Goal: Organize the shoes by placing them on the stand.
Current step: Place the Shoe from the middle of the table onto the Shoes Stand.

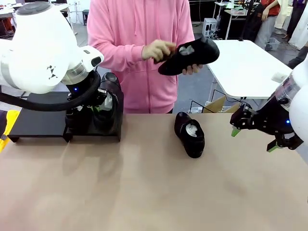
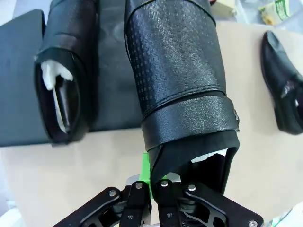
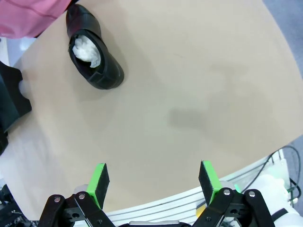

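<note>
My left gripper [image 1: 98,109] is shut on the heel rim of a glossy black shoe [image 2: 177,90] whose toe lies over the right end of the matte-black stand [image 1: 38,121]. The green pad [image 2: 147,172] pinches the rim. A second shoe [image 2: 64,80] with white paper inside rests on the stand [image 2: 19,94] beside it. A third shoe [image 1: 190,134] [image 3: 92,59] [image 2: 284,90] lies on the brown table, right of centre. The person in a pink hoodie holds another shoe [image 1: 190,55] in both hands above the far edge. My right gripper [image 1: 255,132] [image 3: 154,179] hovers open at the right, holding nothing.
The brown tabletop [image 1: 144,192] stretches wide in front. A white table [image 1: 245,65] and a cardboard box [image 1: 216,103] stand behind the far edge. A yellow object [image 1: 7,122] lies at the left edge.
</note>
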`<state>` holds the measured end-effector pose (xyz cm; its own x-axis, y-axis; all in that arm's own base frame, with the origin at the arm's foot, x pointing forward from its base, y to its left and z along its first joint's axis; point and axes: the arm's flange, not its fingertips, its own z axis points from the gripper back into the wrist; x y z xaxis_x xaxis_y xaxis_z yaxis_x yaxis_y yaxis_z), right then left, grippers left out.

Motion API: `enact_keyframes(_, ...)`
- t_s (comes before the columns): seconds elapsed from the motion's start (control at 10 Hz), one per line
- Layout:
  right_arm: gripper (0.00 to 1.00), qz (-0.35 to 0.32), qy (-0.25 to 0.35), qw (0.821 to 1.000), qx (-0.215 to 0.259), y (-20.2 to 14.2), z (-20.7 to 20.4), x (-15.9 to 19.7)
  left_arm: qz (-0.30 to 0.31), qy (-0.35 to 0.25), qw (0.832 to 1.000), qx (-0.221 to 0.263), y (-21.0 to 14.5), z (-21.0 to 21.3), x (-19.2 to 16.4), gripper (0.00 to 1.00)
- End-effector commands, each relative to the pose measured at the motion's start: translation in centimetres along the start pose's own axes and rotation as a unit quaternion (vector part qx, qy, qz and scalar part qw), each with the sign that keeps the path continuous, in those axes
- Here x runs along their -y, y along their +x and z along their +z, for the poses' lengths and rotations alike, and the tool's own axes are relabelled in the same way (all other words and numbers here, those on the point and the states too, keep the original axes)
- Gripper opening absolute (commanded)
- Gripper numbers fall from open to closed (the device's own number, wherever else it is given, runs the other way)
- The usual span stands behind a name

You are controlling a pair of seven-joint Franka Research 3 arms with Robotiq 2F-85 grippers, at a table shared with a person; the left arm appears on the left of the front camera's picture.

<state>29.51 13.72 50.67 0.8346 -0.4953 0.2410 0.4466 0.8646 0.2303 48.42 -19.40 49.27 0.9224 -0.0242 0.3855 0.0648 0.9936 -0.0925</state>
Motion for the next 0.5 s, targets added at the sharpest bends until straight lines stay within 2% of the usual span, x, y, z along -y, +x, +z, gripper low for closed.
enact_keyframes(0.0, 1.0, 0.005, 0.012, 1.0, -0.001, 0.3, -0.1, -0.1, -0.001, 0.007, 1.0, 0.019, 2.1, -1.1, -0.5, 0.0)
enact_keyframes(0.4, 1.0, 0.005, 0.012, 1.0, -0.001, 0.3, -0.1, -0.1, 0.011, 0.002, 1.0, 0.014, 4.8, -4.1, -2.4, 0.0)
